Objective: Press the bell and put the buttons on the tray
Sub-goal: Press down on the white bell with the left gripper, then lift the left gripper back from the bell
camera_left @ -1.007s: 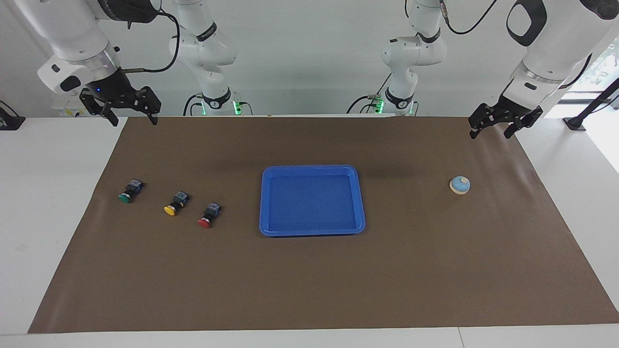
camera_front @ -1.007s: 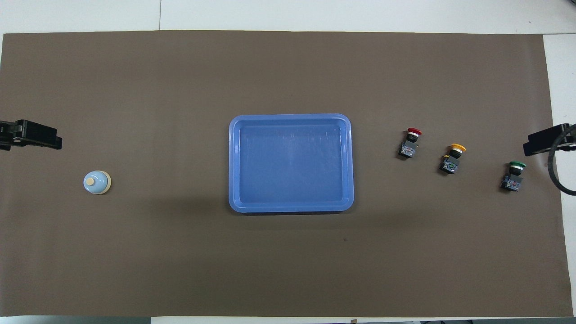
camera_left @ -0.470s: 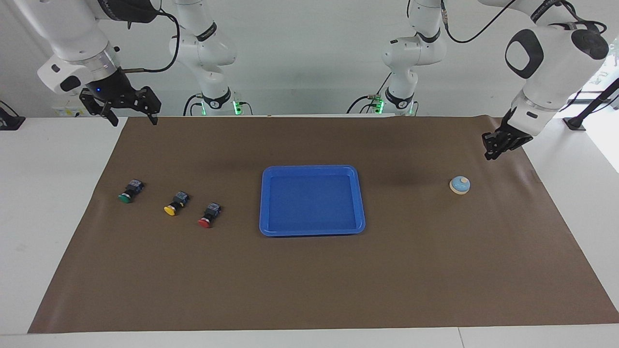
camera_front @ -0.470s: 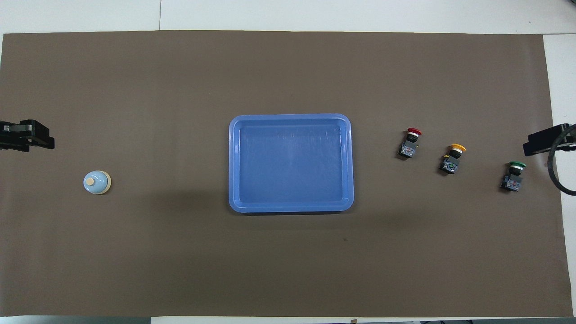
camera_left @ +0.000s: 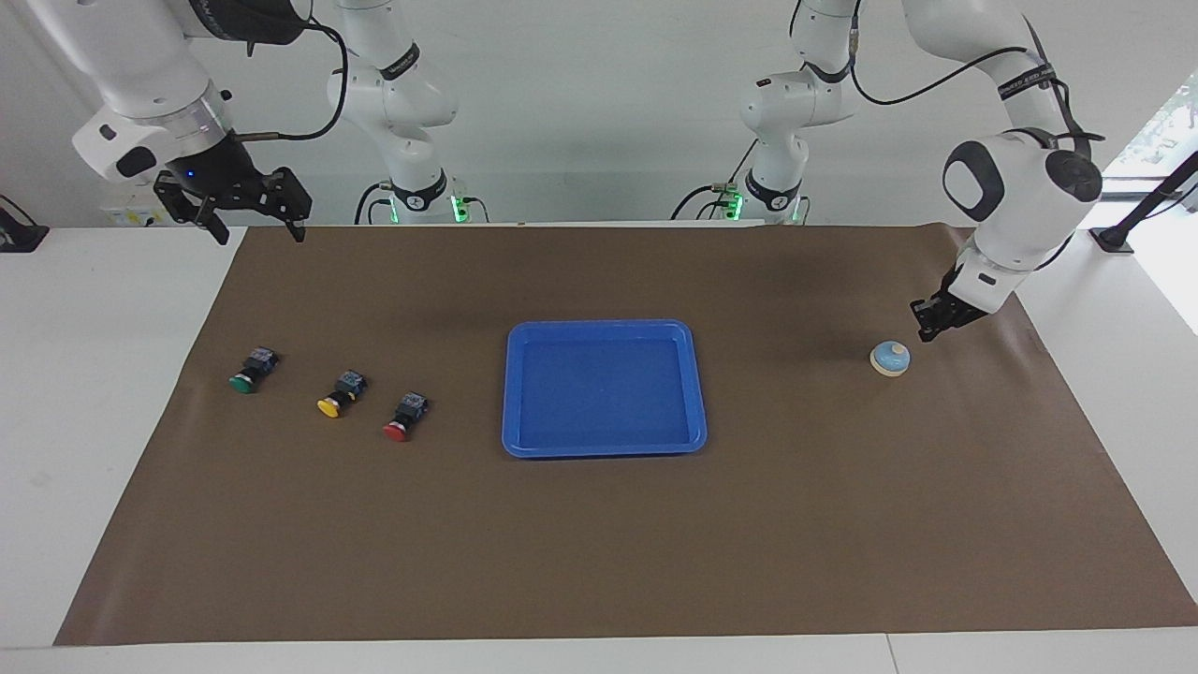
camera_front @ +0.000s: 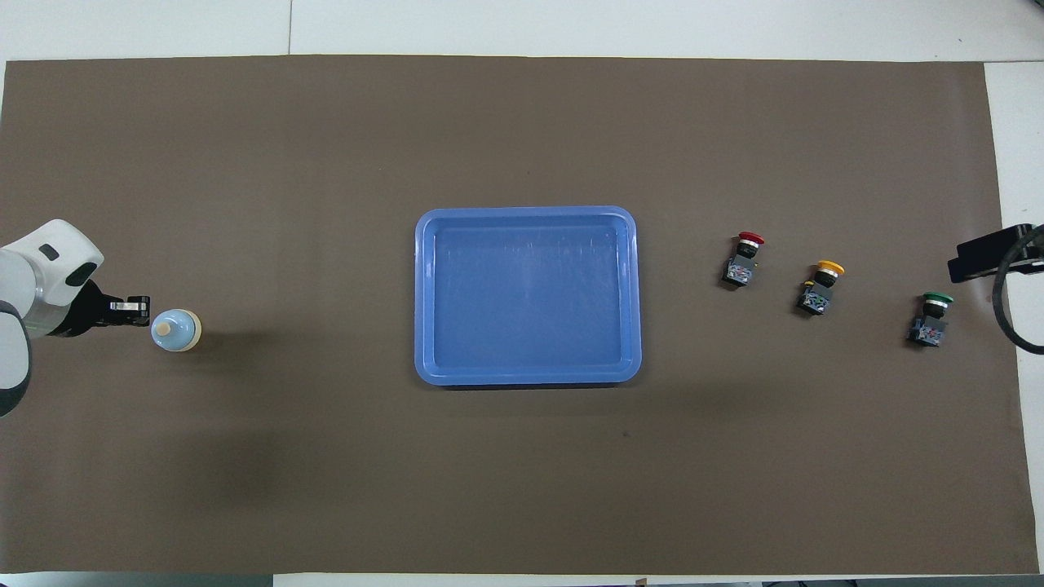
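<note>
The bell (camera_left: 890, 358) sits on the brown mat toward the left arm's end; it also shows in the overhead view (camera_front: 175, 331). My left gripper (camera_left: 927, 328) is shut, low and close beside the bell, not touching it; the overhead view (camera_front: 134, 308) shows it too. The blue tray (camera_left: 604, 450) lies empty at mid-table, its rim also in the overhead view (camera_front: 527, 377). The green button (camera_left: 247, 371), yellow button (camera_left: 339, 394) and red button (camera_left: 404, 417) lie in a row toward the right arm's end. My right gripper (camera_left: 260, 234) waits open, raised over the mat's edge.
The brown mat (camera_left: 599, 543) covers most of the white table. In the overhead view the red button (camera_front: 744, 261), yellow button (camera_front: 820, 288) and green button (camera_front: 931, 319) lie on their sides, and the right gripper (camera_front: 979, 265) shows at the frame's edge.
My left arm has swung down from the mat's corner to just beside the bell, and its fingers have closed. The right arm, buttons, tray and bell have not moved.
</note>
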Action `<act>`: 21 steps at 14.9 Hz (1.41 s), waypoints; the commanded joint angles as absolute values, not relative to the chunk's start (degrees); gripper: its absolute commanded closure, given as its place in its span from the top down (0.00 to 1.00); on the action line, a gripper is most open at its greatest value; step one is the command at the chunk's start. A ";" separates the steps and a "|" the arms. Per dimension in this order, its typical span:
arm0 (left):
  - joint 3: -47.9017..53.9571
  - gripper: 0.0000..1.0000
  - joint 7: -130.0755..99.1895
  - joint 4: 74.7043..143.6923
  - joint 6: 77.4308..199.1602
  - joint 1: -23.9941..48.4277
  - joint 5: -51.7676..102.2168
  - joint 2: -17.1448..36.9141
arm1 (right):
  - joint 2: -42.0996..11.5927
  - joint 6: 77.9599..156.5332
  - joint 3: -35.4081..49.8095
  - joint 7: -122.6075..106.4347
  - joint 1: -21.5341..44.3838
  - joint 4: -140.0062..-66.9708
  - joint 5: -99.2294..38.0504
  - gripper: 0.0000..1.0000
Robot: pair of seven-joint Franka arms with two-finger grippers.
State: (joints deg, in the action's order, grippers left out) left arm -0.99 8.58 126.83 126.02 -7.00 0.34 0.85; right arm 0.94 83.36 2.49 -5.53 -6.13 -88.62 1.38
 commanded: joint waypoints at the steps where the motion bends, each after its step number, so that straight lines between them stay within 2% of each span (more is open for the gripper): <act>1: -0.97 0.00 9.05 129.98 129.19 -7.29 -0.62 -0.26 | 2.11 83.23 3.08 -4.66 -6.59 -90.00 1.76 1.00; 6: -0.88 0.00 8.88 134.29 135.51 -7.56 -0.62 0.26 | 2.11 83.23 3.08 -4.66 -6.59 -90.00 1.67 1.00; 8: -0.97 0.01 9.14 134.47 137.63 -7.65 -0.62 2.89 | 2.11 83.23 3.08 -4.66 -6.59 -89.91 1.67 1.00; 11: -0.97 0.11 9.14 131.94 134.31 -7.74 -0.62 2.99 | 2.11 83.23 3.08 -4.66 -6.94 -90.00 1.67 1.00; 12: -0.97 0.23 8.79 129.05 129.86 -7.39 -0.62 2.47 | 2.11 83.23 3.08 -4.66 -7.03 -90.00 1.67 1.00; 13: -0.88 0.44 8.62 124.93 124.07 -6.77 -0.62 2.11 | 2.11 83.23 3.08 -4.57 -7.03 -89.91 1.67 1.00; 15: -0.62 1.00 8.53 114.14 110.37 -5.54 -0.62 1.76 | 2.11 83.06 3.08 -4.66 -6.68 -90.00 1.76 1.00; 17: -0.44 1.00 8.35 107.87 101.12 -4.23 -0.62 -0.69 | 2.11 81.83 3.08 -5.09 -6.42 -89.91 1.76 1.00; 19: -0.18 1.00 8.35 106.44 95.83 -4.04 -0.62 -4.46 | 2.11 81.83 3.08 -5.10 -6.33 -89.83 1.76 1.00; 21: 1.14 1.00 8.00 105.30 92.30 -3.96 -0.26 -5.97 | 2.11 81.83 3.08 -5.01 -6.33 -89.83 1.41 1.00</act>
State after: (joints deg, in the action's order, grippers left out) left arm 0.64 8.52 105.73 95.40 -4.54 0.34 -4.47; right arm 0.97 82.13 2.66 -5.53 -6.10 -88.63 1.38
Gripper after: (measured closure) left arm 0.000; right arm 0.000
